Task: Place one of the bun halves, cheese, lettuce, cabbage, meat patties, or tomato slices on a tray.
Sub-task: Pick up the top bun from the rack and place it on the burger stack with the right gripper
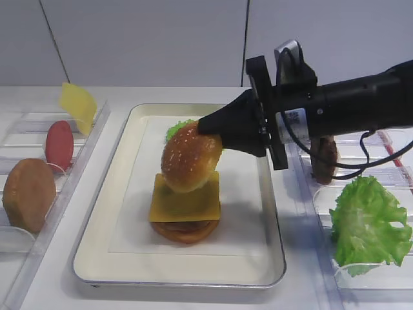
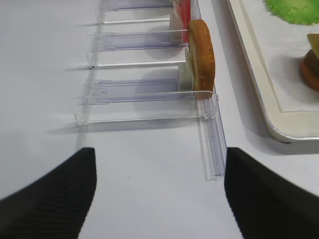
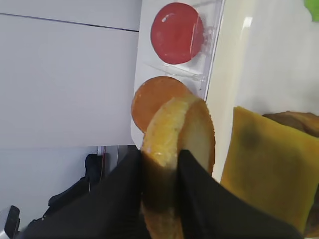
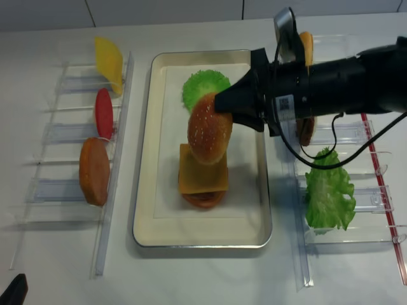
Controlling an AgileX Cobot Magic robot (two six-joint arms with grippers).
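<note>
I have the right gripper [image 1: 205, 124] clamped tight on the glossy golden-brown speckled bun top [image 1: 190, 157]; in the right wrist view its two black fingers [image 3: 127, 191] pinch the bun's edge from either side, with the crust facing one finger and the pale cut face the other. The bun hangs tilted, dome turned toward the left rack, above the stack on the large rectangular silver tray with its white paper liner [image 1: 119, 242]. From the overhead view I cannot tell whether its lower edge touches the thin square yellow-orange cheese slice [image 1: 186, 201] or hovers just over it. That cheese lies on a dark brown patty [image 1: 185, 226], which sits on a flat bun base [image 1: 186, 234] near the middle of the tray. Behind the stack, toward the far end of the tray, lies the flat frilly green cabbage disc [image 4: 205, 84].

The left gripper [image 2: 157, 191] shows best in its own camera: two black fingers [image 2: 55, 191] spread well apart with nothing between them, over bare white table beside the clear plastic rack [image 2: 144, 89].

In that left rack stand a dull plain brown bun half [image 1: 28, 194], a smooth pinkish-red tomato slice [image 1: 59, 144] and another yellow cheese slice [image 1: 79, 104]. On the right side, a large ruffled bright green lettuce leaf [image 1: 370, 219] leans in its rack, and a second dark brown patty [image 1: 324, 159] stands partly hidden behind the arm.
</note>
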